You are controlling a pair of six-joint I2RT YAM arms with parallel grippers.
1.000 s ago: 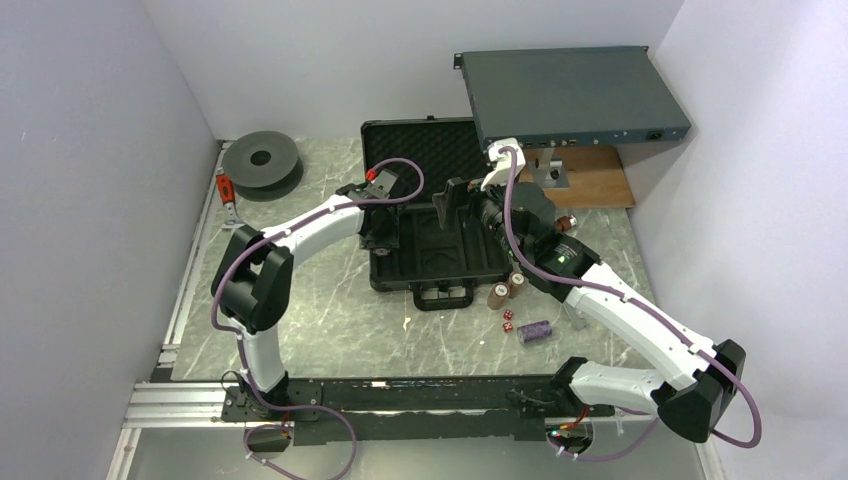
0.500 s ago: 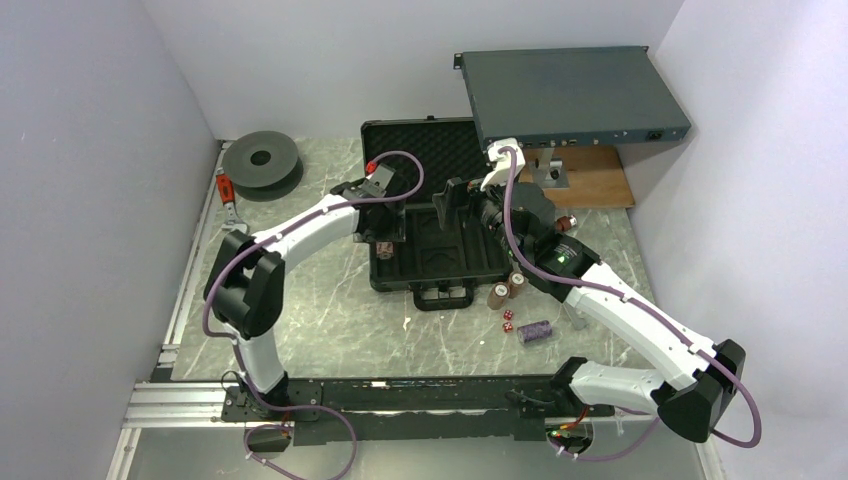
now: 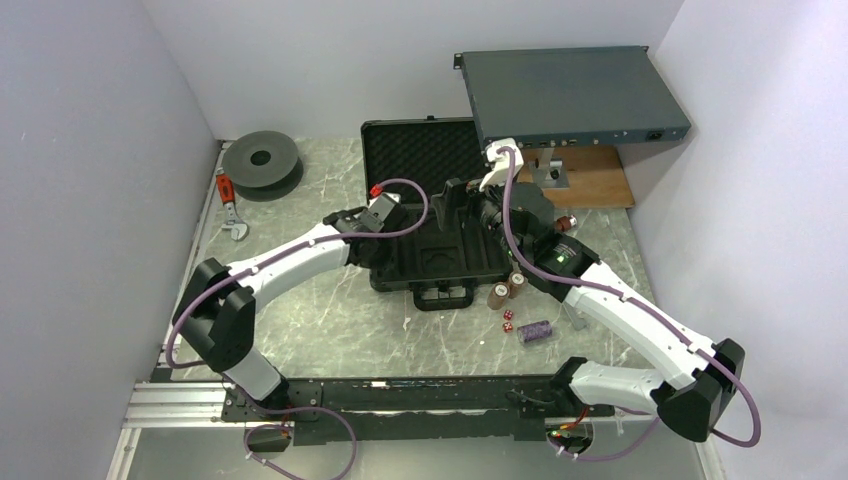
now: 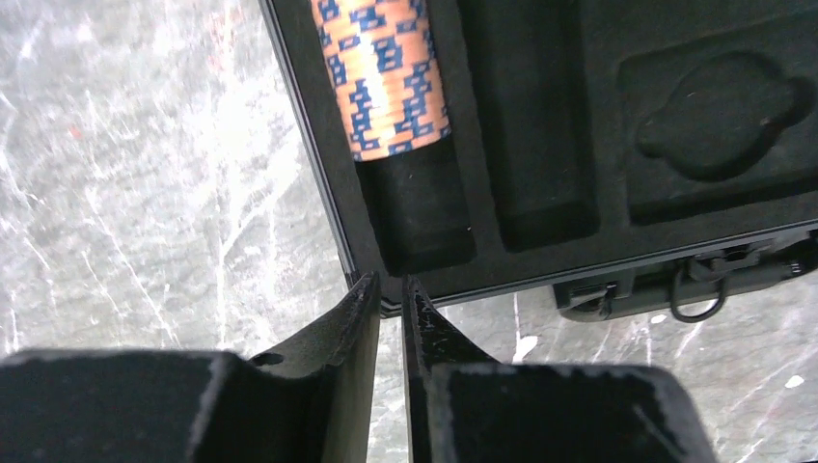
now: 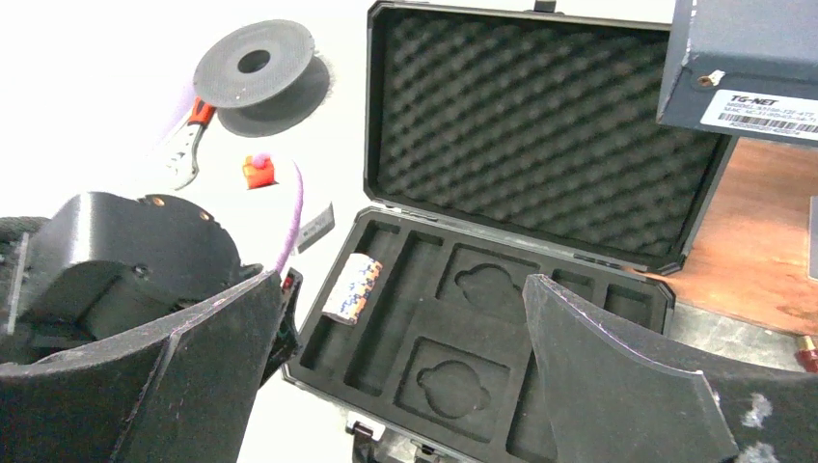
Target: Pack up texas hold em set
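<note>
Grey marbled worktop carried the open case at its middle, long axis running left to right, handle toward the arms, foam lid raised at the back. One chip stack lay on its side in the leftmost slot, its long axis running front to back along that slot, toward the hinge end (the near part was bare).

We saw the left gripper nearly closed on nothing, tips just beside the case's near left corner. The right gripper hung wide open and empty over the tray.

We judged a knock the chief risk: tips that close to the rim could shove the case askew. Brown stacks, a purple stack and dice lay on the worktop right of the handle. The purple one, on its side, could roll or fan apart under a crooked grip.
</note>
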